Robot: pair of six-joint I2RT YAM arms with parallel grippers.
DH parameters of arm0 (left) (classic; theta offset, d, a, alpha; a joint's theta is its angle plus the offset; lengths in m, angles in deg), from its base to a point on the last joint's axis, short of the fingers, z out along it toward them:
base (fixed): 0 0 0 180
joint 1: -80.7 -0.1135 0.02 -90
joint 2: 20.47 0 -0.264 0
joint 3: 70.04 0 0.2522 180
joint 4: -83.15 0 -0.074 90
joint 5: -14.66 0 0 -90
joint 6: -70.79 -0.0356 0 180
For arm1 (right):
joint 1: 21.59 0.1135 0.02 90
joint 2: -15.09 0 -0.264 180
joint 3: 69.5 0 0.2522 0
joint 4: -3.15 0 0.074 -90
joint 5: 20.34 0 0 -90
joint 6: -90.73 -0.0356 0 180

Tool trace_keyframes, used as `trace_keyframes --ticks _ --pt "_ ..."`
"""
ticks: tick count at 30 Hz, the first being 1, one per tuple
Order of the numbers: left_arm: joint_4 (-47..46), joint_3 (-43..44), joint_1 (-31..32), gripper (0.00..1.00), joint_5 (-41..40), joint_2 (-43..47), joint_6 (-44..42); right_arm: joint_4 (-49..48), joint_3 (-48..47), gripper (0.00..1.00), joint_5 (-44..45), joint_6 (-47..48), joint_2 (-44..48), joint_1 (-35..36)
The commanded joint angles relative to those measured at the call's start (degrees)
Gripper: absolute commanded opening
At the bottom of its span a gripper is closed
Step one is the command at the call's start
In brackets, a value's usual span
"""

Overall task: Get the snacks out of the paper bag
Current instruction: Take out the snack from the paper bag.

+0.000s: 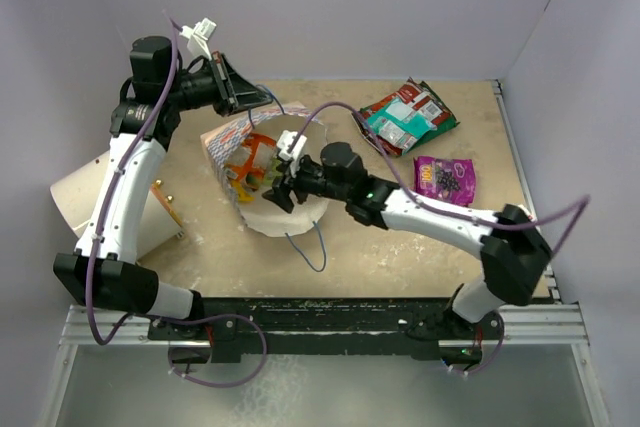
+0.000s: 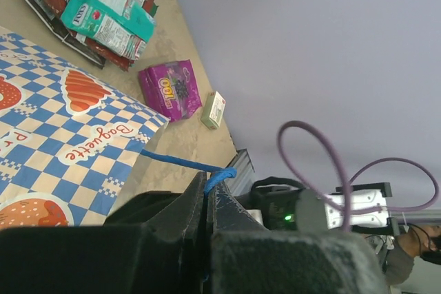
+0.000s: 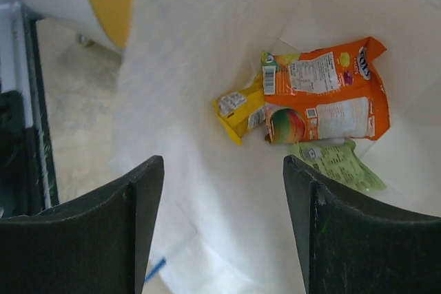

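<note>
The paper bag [image 1: 224, 143] lies on its side, its mouth facing my right arm. My left gripper [image 1: 262, 99] is shut on its blue cord handle [image 2: 180, 164]; the bag's blue checked side [image 2: 62, 135] shows in the left wrist view. My right gripper [image 1: 275, 190] is open and empty inside the bag's mouth. In the right wrist view this gripper [image 3: 224, 170] faces the cream inside [image 3: 193, 67], where an orange packet [image 3: 324, 105], a yellow packet [image 3: 241, 108] and a green packet [image 3: 337, 163] lie. Teal and red packets [image 1: 405, 117] and a purple packet [image 1: 445, 179] lie outside on the table.
A white-and-tan round drum [image 1: 100, 197] lies left of the bag. A small white-green box [image 2: 214, 109] lies by the purple packet [image 2: 171, 89]. The bag's second blue handle [image 1: 315, 247] trails toward the table's near edge. Walls enclose the back and sides.
</note>
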Motion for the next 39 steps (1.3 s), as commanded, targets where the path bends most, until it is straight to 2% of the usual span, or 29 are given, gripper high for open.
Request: trace_keyframes --ticks 1,4,13,20,26,32,36,39 --pt "-0.7 0.0 -0.1 0.0 -0.3 2.6 1.9 -24.1 1.2 0.72 12.3 -14.1 -5.7 2.1" --pt "-1.2 -0.1 -0.1 0.0 0.3 2.6 2.0 -26.7 -0.7 0.73 22.0 -18.2 -10.9 3.6" --pt "-1.0 0.2 -0.1 0.0 2.8 3.0 1.2 -27.4 -10.7 0.77 40.4 -28.2 -25.7 6.0" --pt "-0.1 2.1 -0.1 0.0 5.1 2.0 0.8 -25.7 -18.8 0.84 44.4 -32.2 -35.4 6.0" --pt "1.6 1.6 -0.1 0.0 5.5 2.5 0.6 -24.3 -24.2 0.88 44.5 -33.7 -41.9 6.0" --pt "1.4 0.9 -0.1 0.0 5.8 3.5 0.9 -16.4 -33.7 0.91 47.1 -38.0 -49.4 5.3" --pt "2.8 1.8 -0.1 0.0 6.1 3.6 0.3 -12.5 -37.8 0.88 47.4 -40.7 -53.8 4.6" --pt "4.4 3.0 -0.1 0.0 6.0 3.6 -0.8 -12.3 -37.9 0.78 46.1 -40.1 -54.8 4.3"
